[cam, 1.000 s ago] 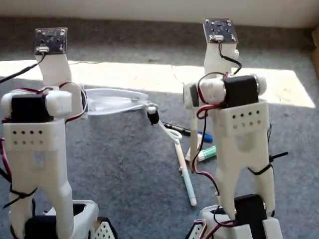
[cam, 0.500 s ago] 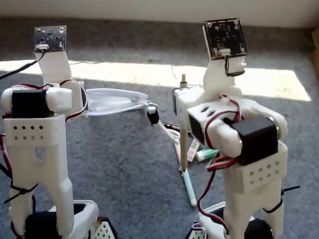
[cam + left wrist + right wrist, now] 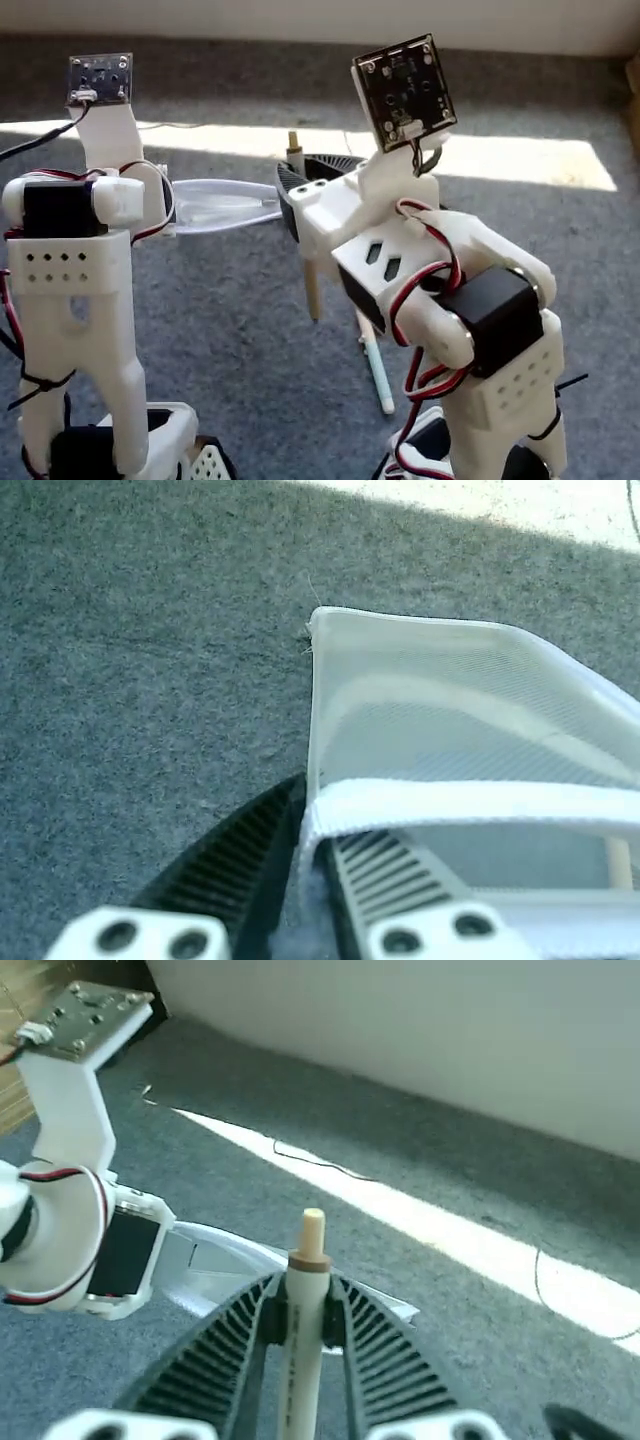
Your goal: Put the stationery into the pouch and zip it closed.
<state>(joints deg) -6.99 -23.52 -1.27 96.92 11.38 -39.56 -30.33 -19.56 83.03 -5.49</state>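
While left pincer pinches pouch rim, mouth agape, right pincer clamps pencil upright, aloft near pouch, not yet inside. Pouch perhaps empty; mesh hard to read. Pen lies on carpet, unpacked. Remaining: pencil, pen, marker, glue stick, eraser, then zip.

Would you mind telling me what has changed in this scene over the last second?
The right claw, shut on the pencil, has risen and carried it upright across toward the mouth of the pouch. The left claw stays clamped on the pouch's edge, holding it where it was, and the white pen has not moved.
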